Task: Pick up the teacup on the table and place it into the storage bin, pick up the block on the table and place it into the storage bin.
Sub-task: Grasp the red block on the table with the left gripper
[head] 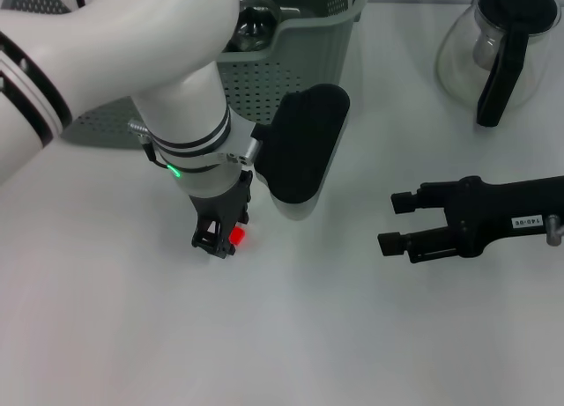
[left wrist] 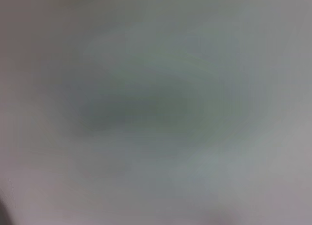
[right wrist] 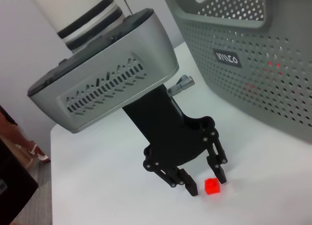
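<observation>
A small red block (head: 237, 237) (right wrist: 212, 186) lies on the white table just in front of the storage bin (head: 295, 71) (right wrist: 253, 64). My left gripper (head: 222, 244) (right wrist: 205, 182) points straight down with its fingertips at the table, open. The block sits close against one finger (right wrist: 220, 172); whether it is touched I cannot tell. Inside the bin, a glassy teacup (head: 257, 23) shows partly behind my left arm. My right gripper (head: 388, 223) rests open and empty over the table at the right. The left wrist view shows only a grey blur.
A glass carafe (head: 498, 49) with a black handle stands at the back right. The left arm's wrist housing (head: 304, 142) hangs just in front of the bin wall. Bare table (head: 308, 335) stretches along the front.
</observation>
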You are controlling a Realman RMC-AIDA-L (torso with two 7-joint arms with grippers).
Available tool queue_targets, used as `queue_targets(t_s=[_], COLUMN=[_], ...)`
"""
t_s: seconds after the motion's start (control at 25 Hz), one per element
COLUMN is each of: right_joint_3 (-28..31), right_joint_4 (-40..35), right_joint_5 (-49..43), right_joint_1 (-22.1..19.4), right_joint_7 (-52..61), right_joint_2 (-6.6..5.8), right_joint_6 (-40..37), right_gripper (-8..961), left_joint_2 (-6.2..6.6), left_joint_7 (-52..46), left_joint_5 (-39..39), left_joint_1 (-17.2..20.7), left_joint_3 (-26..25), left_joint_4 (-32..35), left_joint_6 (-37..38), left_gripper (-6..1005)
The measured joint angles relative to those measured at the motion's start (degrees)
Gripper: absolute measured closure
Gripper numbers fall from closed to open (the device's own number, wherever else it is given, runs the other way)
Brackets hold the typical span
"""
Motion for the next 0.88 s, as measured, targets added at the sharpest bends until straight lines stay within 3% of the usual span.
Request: queue_targets(t_s=[0.32,0.88], right_joint_3=[-0.28,-0.05], right_joint_4=[0.00,0.03], right_joint_5=[0.01,0.01], right_joint_1=[-0.41,-1.21], right_joint_7=[-0.10,-0.84], right_joint_2=[0.00,0.00], right_joint_6=[0.29,0.34], right_gripper=[74,74], left_joint_2=[-0.04,-0.09], left_joint_7=[-0.37,-2.69], left_joint_5=[-0.03,-0.70], left_joint_1=[-0.98,-3.45], left_joint_3=[0.06,0.07], left_joint_4=[-1.84,-5.18], left_joint_6=[-0.43,-0.83], left_gripper=[585,707])
